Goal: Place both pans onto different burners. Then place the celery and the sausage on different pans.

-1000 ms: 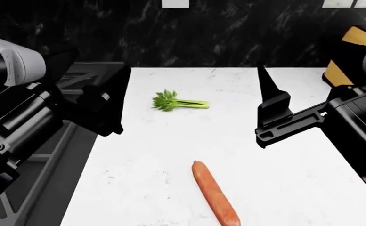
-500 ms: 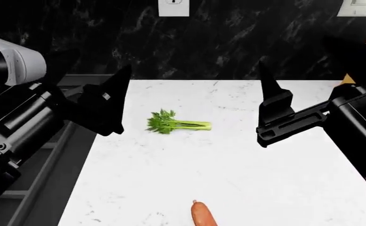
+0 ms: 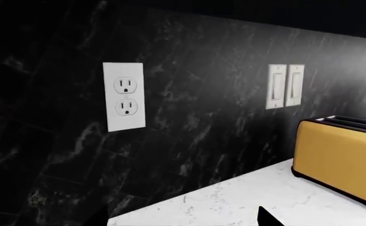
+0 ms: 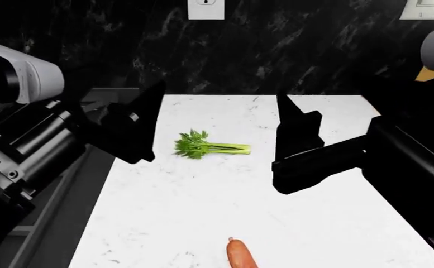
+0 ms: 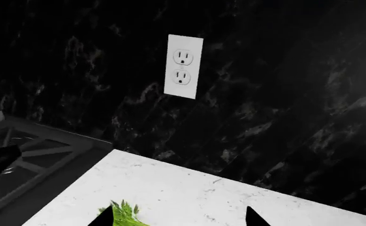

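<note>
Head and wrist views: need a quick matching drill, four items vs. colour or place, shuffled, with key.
Items:
1. celery
2. sausage
3. toaster
4. wall outlet

Descriptions:
A. white, on the black marble backsplash
B. yellow body, at the back of the white counter
C. orange-red, cut off by the head view's near edge
D. green, lying flat mid-counter between the two arms

Pairs: 1-D, 2-C, 3-B, 4-A

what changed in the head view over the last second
The view tilted up first: the leafy green celery stalk and orange-red sausage slid down the picture. Then the right gripper swung toward the celery. The left gripper barely shifted; nothing was grasped.
</note>
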Robot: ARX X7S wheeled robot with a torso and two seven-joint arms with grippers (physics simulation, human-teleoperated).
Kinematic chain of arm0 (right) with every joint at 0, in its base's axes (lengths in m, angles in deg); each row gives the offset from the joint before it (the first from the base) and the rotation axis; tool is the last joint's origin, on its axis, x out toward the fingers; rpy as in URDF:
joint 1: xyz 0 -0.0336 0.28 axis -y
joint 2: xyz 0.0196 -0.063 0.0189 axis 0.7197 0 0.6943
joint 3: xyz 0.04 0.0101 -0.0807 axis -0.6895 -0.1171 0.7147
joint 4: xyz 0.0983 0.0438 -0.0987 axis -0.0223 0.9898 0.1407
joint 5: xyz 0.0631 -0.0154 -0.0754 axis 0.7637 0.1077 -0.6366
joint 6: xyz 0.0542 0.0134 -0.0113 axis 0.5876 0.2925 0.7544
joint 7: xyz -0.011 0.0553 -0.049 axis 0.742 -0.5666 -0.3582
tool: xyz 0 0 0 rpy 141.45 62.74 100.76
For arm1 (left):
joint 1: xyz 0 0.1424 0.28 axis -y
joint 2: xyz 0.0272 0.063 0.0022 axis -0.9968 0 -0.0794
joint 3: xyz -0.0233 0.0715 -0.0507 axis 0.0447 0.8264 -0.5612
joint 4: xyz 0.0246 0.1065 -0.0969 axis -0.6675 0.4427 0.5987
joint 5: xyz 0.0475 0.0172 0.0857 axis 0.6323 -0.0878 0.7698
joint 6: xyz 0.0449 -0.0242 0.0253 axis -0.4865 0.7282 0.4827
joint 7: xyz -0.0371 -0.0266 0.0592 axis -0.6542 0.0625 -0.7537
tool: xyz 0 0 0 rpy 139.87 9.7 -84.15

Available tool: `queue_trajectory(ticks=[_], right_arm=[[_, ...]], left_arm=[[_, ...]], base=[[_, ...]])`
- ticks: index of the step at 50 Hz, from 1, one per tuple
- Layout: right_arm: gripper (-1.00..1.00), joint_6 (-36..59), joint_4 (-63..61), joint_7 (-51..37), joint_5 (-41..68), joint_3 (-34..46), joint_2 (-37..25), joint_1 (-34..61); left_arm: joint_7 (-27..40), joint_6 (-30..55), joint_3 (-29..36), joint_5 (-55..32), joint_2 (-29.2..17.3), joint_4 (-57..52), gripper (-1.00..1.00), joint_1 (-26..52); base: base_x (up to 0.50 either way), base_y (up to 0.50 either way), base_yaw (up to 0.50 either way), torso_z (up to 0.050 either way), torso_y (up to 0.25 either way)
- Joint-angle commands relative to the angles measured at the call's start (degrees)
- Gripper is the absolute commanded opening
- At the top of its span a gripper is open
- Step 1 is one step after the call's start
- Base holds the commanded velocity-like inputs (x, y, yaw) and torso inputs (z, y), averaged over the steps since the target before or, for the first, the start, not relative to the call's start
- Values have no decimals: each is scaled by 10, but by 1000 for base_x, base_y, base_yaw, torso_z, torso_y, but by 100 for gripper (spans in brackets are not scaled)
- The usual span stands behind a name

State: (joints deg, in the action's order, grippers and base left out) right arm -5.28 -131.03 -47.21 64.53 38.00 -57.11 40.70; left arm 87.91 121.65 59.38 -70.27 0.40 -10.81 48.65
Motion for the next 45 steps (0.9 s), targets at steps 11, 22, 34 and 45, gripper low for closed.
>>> queue_trajectory(ticks=[11,22,34,45], right_arm=[[100,-131,-30,-46,126,181,-24,100],[100,-230,-108,-62,158,225,-9,91],[100,-253,-128,-67,196,202,29,41],[100,-247,-128,-67,207,189,34,9]], left_arm=[[-6,6,11,2,20,16,100,15],[-13,3,6,-5,16,16,100,15],[-19,1,7,-1,20,17,100,11],[-21,-4,5,4,17,19,100,-2]], base=[[0,0,0,0,0],[0,0,0,0,0],[0,0,0,0,0],[0,0,0,0,0]])
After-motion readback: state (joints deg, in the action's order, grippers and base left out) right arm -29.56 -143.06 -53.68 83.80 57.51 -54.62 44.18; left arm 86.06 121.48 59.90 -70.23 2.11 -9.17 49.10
